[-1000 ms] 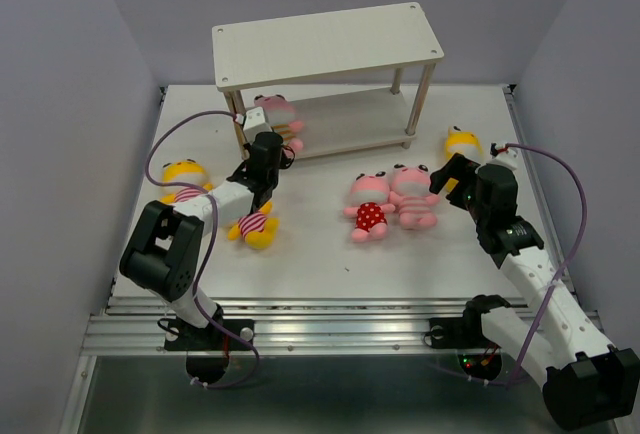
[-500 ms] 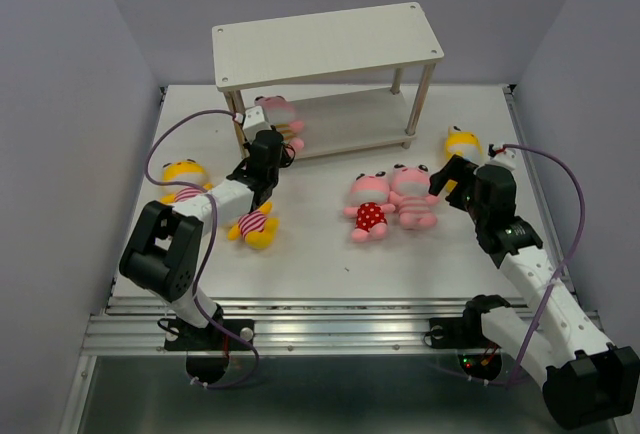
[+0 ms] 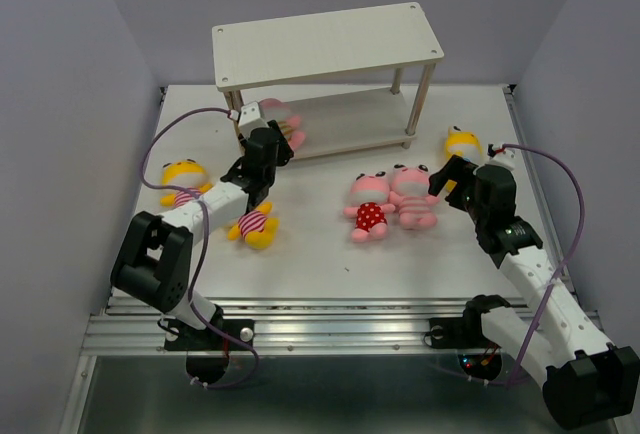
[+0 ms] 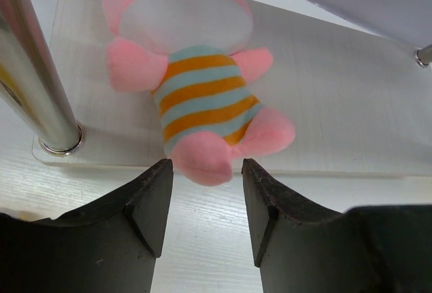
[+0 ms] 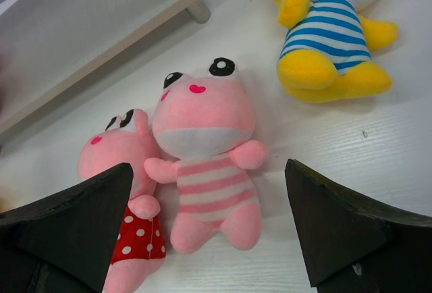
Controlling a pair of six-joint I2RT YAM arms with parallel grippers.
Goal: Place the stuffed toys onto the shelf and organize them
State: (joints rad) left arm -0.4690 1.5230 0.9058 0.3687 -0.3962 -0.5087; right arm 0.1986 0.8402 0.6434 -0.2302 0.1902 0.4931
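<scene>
**Pink toy on the shelf's lower board, left gripper spread at its foot**

The pale wooden two-tier shelf (image 3: 330,44) stands at the far edge of the white surface (image 3: 330,264). A pink plush toy with a yellow-striped body (image 4: 202,97) lies on its back at the left end of the lower board, beside a metal leg (image 4: 37,84), one foot hanging over the board's front edge. The left gripper (image 4: 206,171) is spread, its fingers on either side of that foot; whether they touch it I cannot tell.

The right gripper (image 5: 208,166) is spread wide and holds nothing, above a pink toy with a pink-striped body (image 5: 206,185). This toy touches a pink toy with a red dotted body (image 5: 138,242) near the surface's middle. A yellow, blue-striped toy (image 5: 331,33) lies toward the right edge, and two yellow, pink-striped toys (image 3: 185,179) (image 3: 253,226) toward the left edge.
</scene>
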